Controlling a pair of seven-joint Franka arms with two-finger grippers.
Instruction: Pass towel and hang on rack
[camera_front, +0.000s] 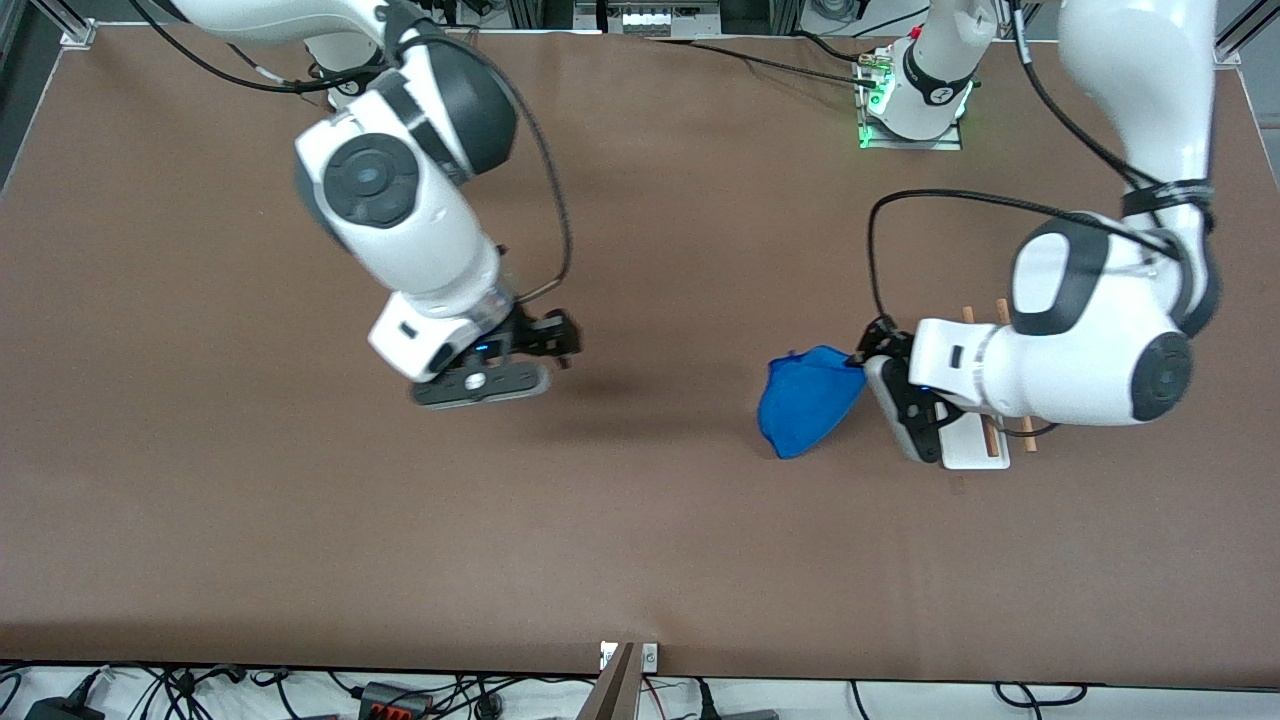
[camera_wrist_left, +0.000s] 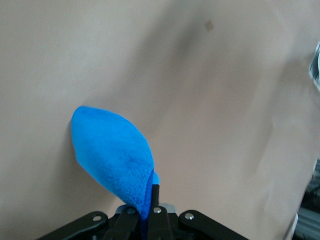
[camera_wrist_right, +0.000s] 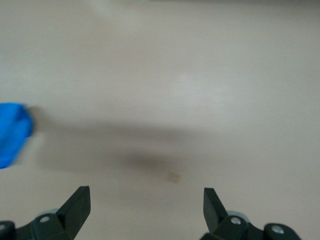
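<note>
- One blue towel (camera_front: 805, 400) is seen, pinched at one edge between the pressed-together fingers (camera_wrist_left: 154, 200) of the left gripper (camera_front: 862, 358).
- In the front view the towel is seen hanging from that gripper in a bunched, rounded fold, just beside the rack (camera_front: 985, 435), toward the middle of the table (camera_front: 640, 540); whether its lower edge touches the table cannot be told.
- In the left wrist view the towel (camera_wrist_left: 112, 155) is shown bulging out from the fingers, and the pinched edge is hidden between them.
- One rack is counted, standing toward the left arm's end of the table; two wooden rods (camera_front: 990, 440) can be made out over a white base.
- Most of the rack is covered by the left arm's wrist, so its thin support is not seen and only the ends of the rods are shown.
- Two grippers are counted. The right gripper (camera_front: 555, 345) is held over bare table toward the right arm's end, well apart from the towel.
- In the right wrist view its two fingers (camera_wrist_right: 77, 205) are spread wide with nothing between them; only a blurred corner of the towel (camera_wrist_right: 12, 132) is cut off at the picture's edge.
- One small dark spot (camera_wrist_right: 173, 176) is seen on the table in the right wrist view.
</note>
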